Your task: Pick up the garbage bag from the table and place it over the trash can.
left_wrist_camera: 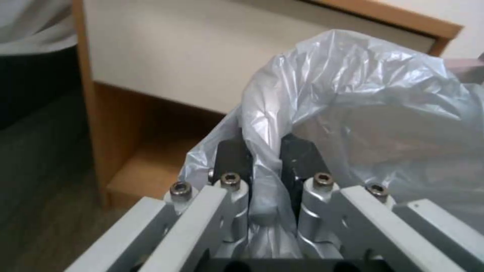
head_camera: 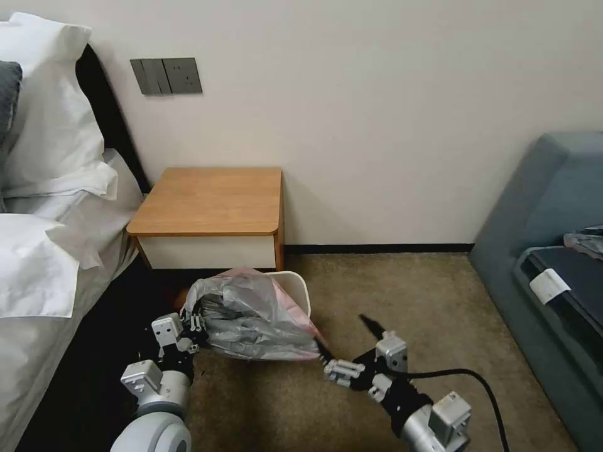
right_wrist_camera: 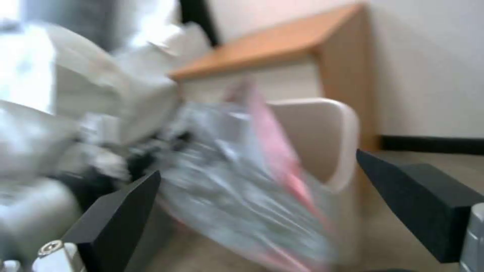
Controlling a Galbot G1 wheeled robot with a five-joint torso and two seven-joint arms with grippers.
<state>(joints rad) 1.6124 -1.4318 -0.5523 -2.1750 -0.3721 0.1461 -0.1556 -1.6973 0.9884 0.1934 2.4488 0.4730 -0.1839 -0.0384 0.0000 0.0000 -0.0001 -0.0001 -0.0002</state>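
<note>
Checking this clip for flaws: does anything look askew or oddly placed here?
Yes. The garbage bag drapes lopsidedly over the trash can, leaving its far right rim bare. The left gripper pinches one edge; the right gripper is open beside it.

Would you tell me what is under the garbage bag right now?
The trash can, its far rim and corner visible; its inside is partly covered by the garbage bag, pinched by the left gripper.

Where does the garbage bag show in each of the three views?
Head view: garbage bag, low centre, draped on the trash can.
Left wrist view: upper right, pinched in the left hand.
Right wrist view: centre, between the right hand's fingers.
Shared landmark: the table.
</note>
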